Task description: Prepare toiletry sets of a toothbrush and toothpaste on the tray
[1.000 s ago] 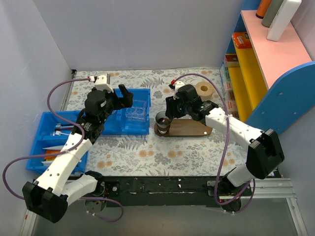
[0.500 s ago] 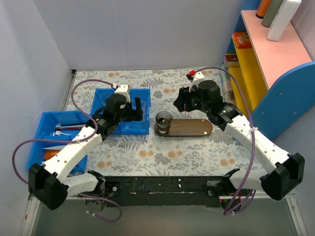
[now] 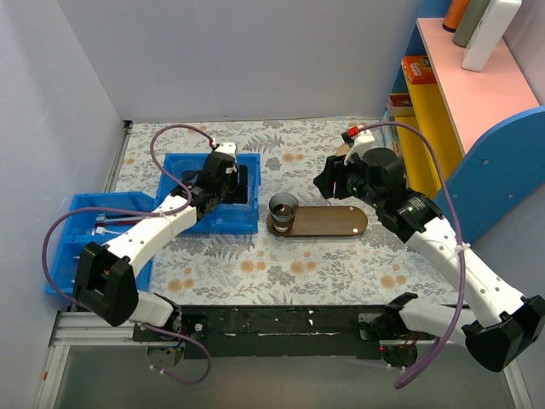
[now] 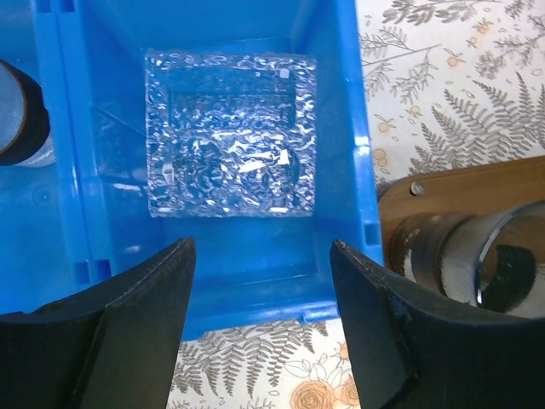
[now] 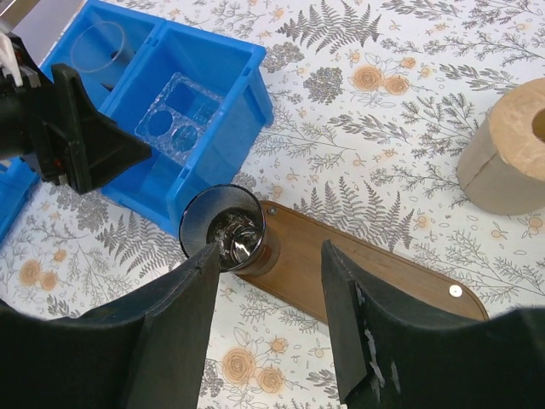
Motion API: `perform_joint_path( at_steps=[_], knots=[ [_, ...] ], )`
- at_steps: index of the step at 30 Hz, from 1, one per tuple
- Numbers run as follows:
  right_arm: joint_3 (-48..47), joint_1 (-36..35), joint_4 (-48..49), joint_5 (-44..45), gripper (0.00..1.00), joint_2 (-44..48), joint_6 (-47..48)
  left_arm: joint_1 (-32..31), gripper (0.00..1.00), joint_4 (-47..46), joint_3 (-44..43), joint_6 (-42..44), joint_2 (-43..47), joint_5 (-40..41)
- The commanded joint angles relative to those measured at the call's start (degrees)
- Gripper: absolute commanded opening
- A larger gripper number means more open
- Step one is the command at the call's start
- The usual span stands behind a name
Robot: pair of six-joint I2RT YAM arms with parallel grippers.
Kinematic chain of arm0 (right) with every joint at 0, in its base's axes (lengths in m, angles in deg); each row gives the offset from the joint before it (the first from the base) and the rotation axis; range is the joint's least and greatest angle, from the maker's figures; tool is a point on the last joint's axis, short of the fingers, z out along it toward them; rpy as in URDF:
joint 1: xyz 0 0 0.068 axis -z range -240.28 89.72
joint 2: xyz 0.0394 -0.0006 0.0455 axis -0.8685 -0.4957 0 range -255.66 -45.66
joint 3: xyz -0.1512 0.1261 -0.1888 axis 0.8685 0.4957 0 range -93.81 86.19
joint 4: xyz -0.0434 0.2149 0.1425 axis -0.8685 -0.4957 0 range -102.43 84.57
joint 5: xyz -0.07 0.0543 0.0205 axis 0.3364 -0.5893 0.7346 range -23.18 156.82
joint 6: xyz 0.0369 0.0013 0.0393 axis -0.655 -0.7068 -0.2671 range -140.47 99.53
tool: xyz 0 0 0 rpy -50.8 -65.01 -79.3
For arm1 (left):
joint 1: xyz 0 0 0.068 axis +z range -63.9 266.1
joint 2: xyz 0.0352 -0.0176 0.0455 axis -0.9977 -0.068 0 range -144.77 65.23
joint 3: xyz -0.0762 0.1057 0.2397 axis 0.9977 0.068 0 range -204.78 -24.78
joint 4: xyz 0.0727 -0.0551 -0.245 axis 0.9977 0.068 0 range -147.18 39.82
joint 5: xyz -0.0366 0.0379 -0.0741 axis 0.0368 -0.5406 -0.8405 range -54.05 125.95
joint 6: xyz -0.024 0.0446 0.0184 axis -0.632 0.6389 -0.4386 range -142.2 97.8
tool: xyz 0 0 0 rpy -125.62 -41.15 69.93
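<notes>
The dark wooden tray [image 3: 332,223] lies mid-table, with a dark glass cup [image 3: 283,209] standing on its left end. My left gripper [image 3: 232,183] hovers open over the right compartment of a blue bin [image 3: 183,166]. In the left wrist view its jaws [image 4: 260,256] stand apart around nothing, above the bin's near wall. My right gripper [image 3: 326,181] hangs open and empty above the tray's back edge; in its wrist view [image 5: 271,251] the cup [image 5: 223,226] and tray [image 5: 366,268] are below. Thin toothbrush-like sticks [image 3: 104,223] lie in the far-left bin. The toothpaste is not visible.
A clear plastic holder [image 4: 230,132] lies in the blue bin's right compartment and a clear cup [image 5: 98,47] in its left. A second blue bin [image 3: 64,256] sits at the left edge. A paper roll [image 5: 511,153] stands behind the tray, with shelves [image 3: 426,128] on the right.
My left gripper came down over the bin's right compartment, its jaws narrowing. My right gripper drew back from the cup, moving right and up.
</notes>
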Motion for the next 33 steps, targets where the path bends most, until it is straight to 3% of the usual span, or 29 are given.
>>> perform_joint_path(
  at_steps=[1,6,12,33],
  knots=[
    [0.0,0.3,0.0,1.5,0.59,1.7,0.0,2.7,0.62,-1.0,-2.7,0.2,-1.5,-1.5],
    [0.3,0.3,0.0,1.8,0.60,1.9,0.2,2.7,0.57,-1.1,-4.7,1.5,-5.0,-4.6],
    [0.9,0.3,0.0,1.4,0.59,2.2,0.1,2.8,0.49,0.5,-7.9,1.8,-10.0,-2.2],
    [2.5,0.4,0.3,1.1,0.60,2.8,-0.4,4.7,0.33,0.1,-8.1,1.0,-14.5,-2.4]
  ],
)
